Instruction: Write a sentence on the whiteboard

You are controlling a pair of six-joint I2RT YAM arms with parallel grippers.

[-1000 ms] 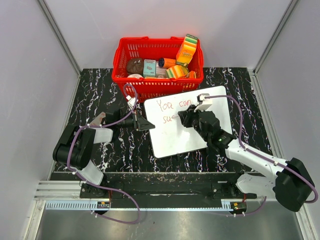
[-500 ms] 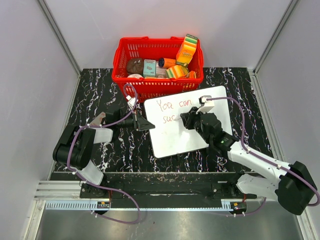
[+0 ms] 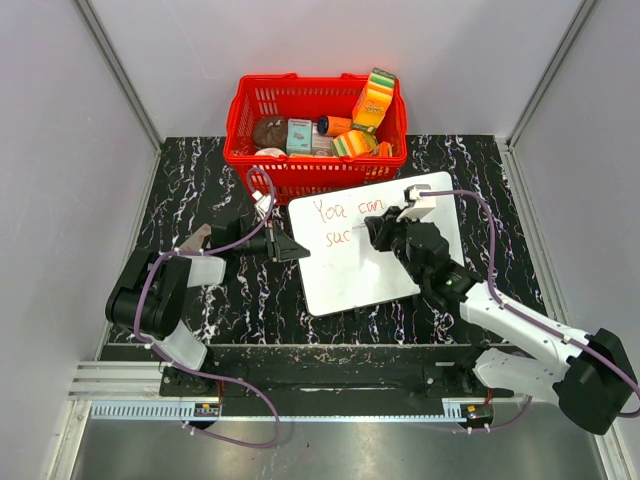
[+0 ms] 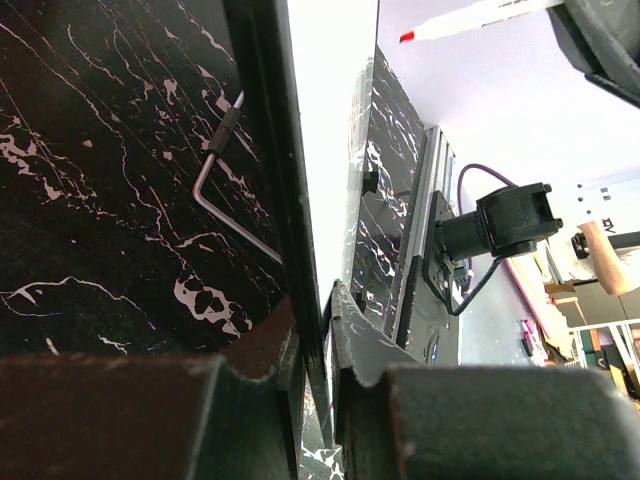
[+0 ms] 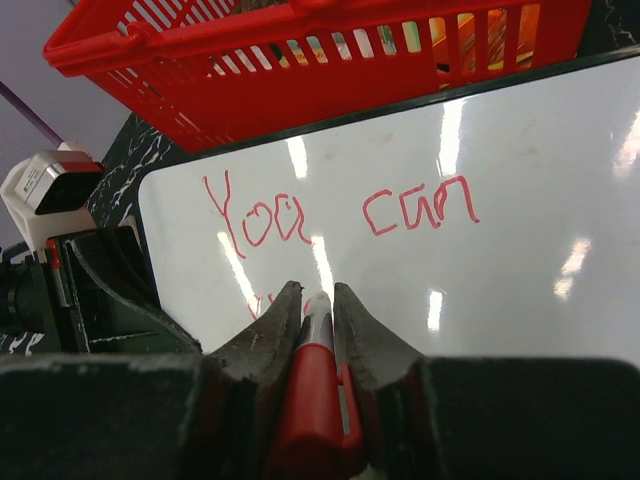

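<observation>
The whiteboard [image 3: 365, 285] lies tilted on the black marble table, in front of the red basket. The sentence [image 3: 347, 211] is red lettering: "You can" on the first line and "suc" below it. My right gripper [image 3: 377, 233] is shut on a red marker [image 5: 314, 400], tip lifted just off the board, right of "suc". In the right wrist view my gripper [image 5: 317, 294] hides most of the second line, and "You can" [image 5: 340, 210] shows above it. My left gripper [image 3: 291, 247] is shut on the whiteboard's left edge [image 4: 335, 100], the edge between its jaws [image 4: 328, 302].
The red basket [image 3: 300, 170], holding several packets and sponges, stands just behind the whiteboard. A bent metal wire [image 4: 222, 175] lies on the table under the board's edge. Grey walls close in left, right and behind. A rail runs along the near edge.
My right gripper has moved the marker to the right along the second line. The lettering there has grown from "su" to "suc". The left arm has not moved.
</observation>
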